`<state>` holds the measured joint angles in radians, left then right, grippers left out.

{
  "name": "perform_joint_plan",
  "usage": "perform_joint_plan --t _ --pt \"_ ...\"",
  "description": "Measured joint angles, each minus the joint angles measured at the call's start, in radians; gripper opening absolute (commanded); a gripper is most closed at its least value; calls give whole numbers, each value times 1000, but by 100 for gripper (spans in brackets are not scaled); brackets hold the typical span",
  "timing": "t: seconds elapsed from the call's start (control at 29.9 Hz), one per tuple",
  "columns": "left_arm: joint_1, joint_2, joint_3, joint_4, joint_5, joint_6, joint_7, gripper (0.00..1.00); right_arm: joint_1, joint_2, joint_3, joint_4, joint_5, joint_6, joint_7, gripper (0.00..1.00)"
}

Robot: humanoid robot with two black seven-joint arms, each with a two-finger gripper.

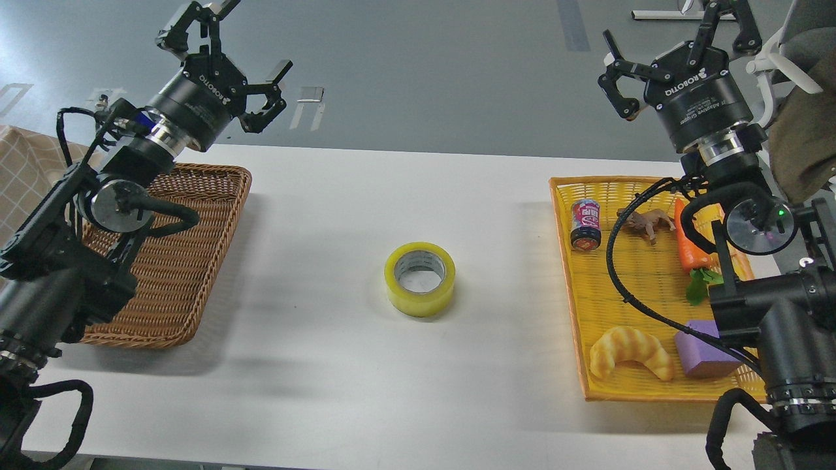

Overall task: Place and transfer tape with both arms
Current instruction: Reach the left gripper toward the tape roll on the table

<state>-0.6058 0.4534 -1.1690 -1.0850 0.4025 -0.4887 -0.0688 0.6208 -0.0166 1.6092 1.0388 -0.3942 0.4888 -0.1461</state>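
One roll of tape (pixel 420 279) lies flat on its side near the middle of our white table (pixel 366 215), its hole facing up. Its band is translucent yellow and glossy; the core inside is pale grey-white cardboard. Nothing touches it, and both our grippers are raised well clear of it.

Our left gripper (pixel 225 55) hangs high at the left, black with white lettering, fingers spread wide and holding nothing. Our right gripper (pixel 673 49) hangs high at the right, likewise spread wide and empty.

Beneath our left arm sits a brown wicker tray (pixel 196 261), tightly woven, with rounded corners. At the right sits a yellow woven tray (pixel 620 287), shallow and rectangular. It holds a small can (pixel 585 224) with a pink and blue label, a brown animal figurine (pixel 646 224), an orange carrot (pixel 689 241) with green leaves, a ridged golden croissant (pixel 630 352) and a purple block (pixel 702 356).

The tabletop is smooth, matt and softly shadowed. Beyond its far edge we record a grey-blue floor (pixel 424 72) with pale markings.
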Motion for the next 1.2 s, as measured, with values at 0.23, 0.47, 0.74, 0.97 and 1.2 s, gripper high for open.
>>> perform_joint_plan --t 0.23,0.47,0.74,0.97,1.2 --pt "31 57 0 -172 177 0 0 99 -2 -7 -2 0 0 0 0 100" --pt "41 59 0 -276 412 0 1 99 -17 -27 -3 5 0 0 0 100" --pt "41 49 27 -312 704 0 3 99 -39 -57 -2 7 0 0 0 100" --pt "43 46 79 -323 943 0 -7 99 -48 -67 -3 8 0 0 0 100" --pt "41 49 171 -368 1255 15 -8 98 -56 -68 -2 4 0 0 2 100"
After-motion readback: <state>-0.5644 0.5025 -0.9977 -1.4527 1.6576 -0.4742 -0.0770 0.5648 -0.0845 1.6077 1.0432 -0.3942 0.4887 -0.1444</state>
